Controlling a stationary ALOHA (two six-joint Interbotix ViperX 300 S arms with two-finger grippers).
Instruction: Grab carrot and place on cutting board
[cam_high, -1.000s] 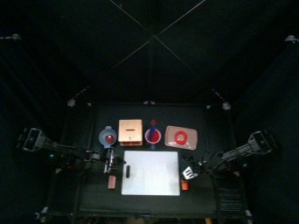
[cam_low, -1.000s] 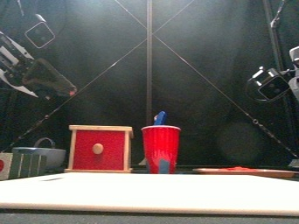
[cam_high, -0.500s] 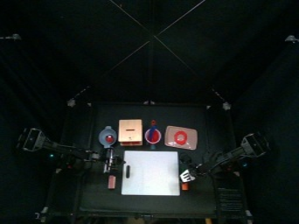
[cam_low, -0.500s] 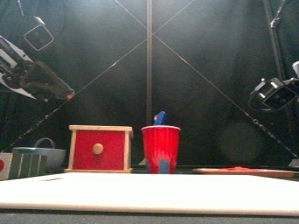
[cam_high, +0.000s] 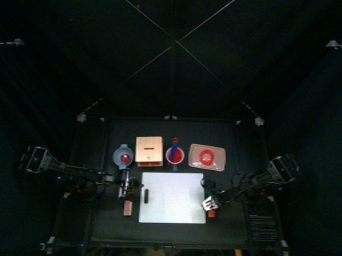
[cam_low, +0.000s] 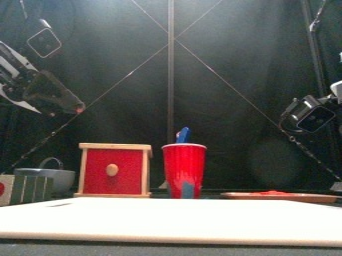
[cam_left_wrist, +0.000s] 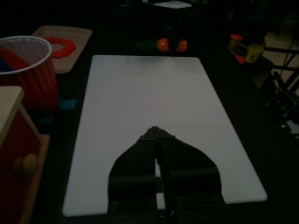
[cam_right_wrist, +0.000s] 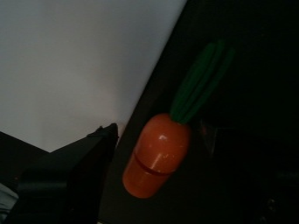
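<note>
One glossy plump carrot (cam_right_wrist: 162, 157) | flat matte cutting board (cam_right_wrist: 82, 61) | right hand (cam_right_wrist: 140, 175) wide open, empty

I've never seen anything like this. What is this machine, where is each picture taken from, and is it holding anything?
It is a robot with two black arms, each ending in two fingers, working at a small black table inside dark curtains. One picture looks straight down from above, one looks level across the table from its front edge, and two come from cameras on the wrists. On the table are a white cutting board, a wooden box, a red cup and a pink tray. A carrot lies on the table beside the board. The right gripper hangs over it with fingers open. The left gripper, fingers shut, points across the board. Nothing is held.
</note>
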